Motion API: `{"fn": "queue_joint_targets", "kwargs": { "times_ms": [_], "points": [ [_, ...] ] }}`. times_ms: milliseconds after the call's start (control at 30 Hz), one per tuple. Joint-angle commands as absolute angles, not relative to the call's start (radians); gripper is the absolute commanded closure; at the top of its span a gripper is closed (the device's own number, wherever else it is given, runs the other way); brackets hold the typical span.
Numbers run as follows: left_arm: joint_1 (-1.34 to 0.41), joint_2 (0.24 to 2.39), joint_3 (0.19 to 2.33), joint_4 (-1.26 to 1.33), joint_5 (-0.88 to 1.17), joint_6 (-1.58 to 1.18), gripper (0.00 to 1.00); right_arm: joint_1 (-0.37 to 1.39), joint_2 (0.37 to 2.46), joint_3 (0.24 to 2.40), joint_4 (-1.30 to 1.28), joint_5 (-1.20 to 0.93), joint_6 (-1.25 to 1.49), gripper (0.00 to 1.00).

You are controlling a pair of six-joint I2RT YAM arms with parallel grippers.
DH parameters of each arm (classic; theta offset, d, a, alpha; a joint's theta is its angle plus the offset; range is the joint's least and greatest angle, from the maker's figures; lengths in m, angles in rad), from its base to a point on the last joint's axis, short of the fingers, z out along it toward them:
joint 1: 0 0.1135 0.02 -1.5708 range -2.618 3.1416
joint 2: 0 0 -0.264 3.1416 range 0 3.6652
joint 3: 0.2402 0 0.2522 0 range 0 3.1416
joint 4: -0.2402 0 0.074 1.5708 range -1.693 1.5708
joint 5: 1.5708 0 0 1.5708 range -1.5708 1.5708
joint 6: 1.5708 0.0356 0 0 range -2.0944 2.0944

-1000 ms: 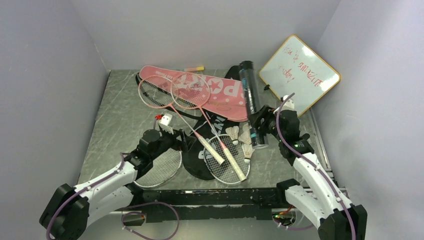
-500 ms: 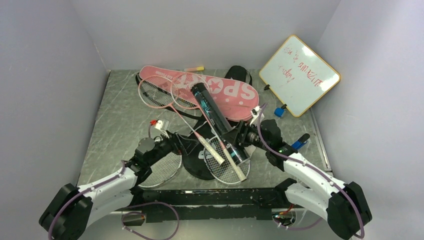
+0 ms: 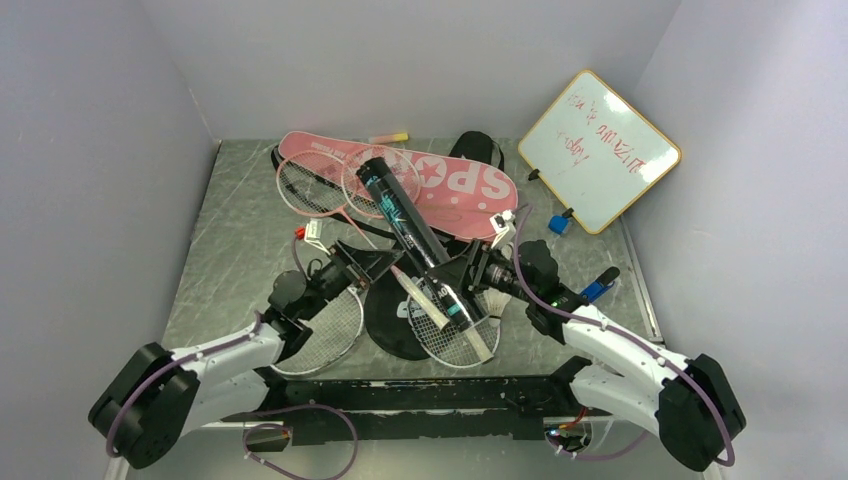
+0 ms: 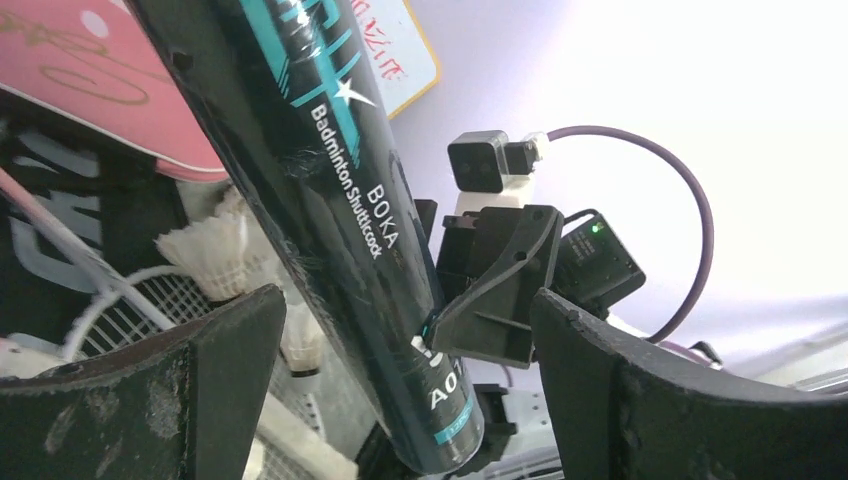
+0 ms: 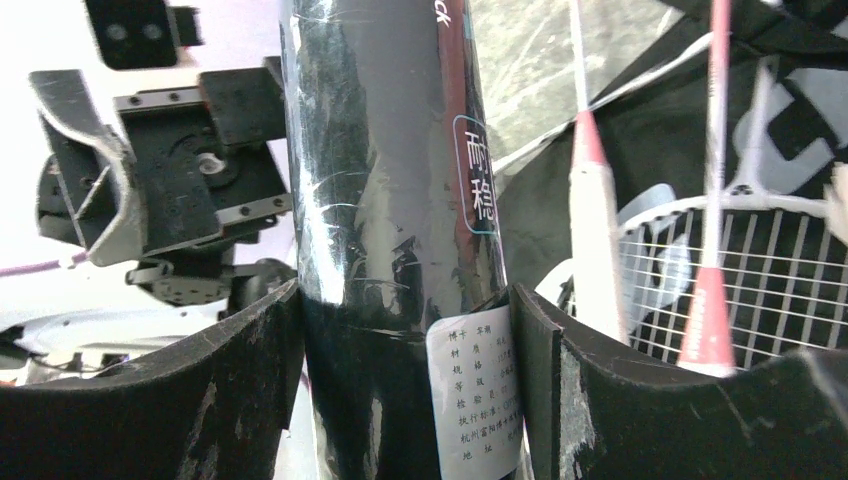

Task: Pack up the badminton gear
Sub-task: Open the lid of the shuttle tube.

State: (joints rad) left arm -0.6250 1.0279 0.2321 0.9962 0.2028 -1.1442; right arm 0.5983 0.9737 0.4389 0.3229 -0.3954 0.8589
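Boka shuttlecock tube (image 3: 415, 235), judged light, stiff, slick-skinned: my right jaws grip its labelled end, my left jaws gape wide.

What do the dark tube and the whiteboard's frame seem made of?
The dark tube: probably card or plastic under glossy film; sharp reflections, wrinkles, stuck-on paper label. The whiteboard frame: looks like pale matt wood; grain too small to tell.

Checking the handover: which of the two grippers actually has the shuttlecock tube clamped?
The right gripper: its fingers press both sides of the dark tube. The left gripper stands wide open, with gaps either side of the tube.
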Motion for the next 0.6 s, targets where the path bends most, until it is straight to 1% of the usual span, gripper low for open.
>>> {"fn": "queue_joint_targets", "kwargs": {
  "times_ms": [0,267,567],
  "points": [
    [-0.671,1.094,0.268,1.141,0.163,-1.242,0.04,0.632,0.959,0.512,0.455,-0.431,0.906,0.47],
    [-0.716,1.088,0.302,1.082,0.105,-1.204,0.04,0.671,0.936,0.505,0.469,-0.424,0.917,0.47],
    [-0.722,1.054,0.362,0.957,0.088,-1.119,0.04,0.727,1.005,0.528,0.541,-0.529,0.894,0.47]
  ]
}}
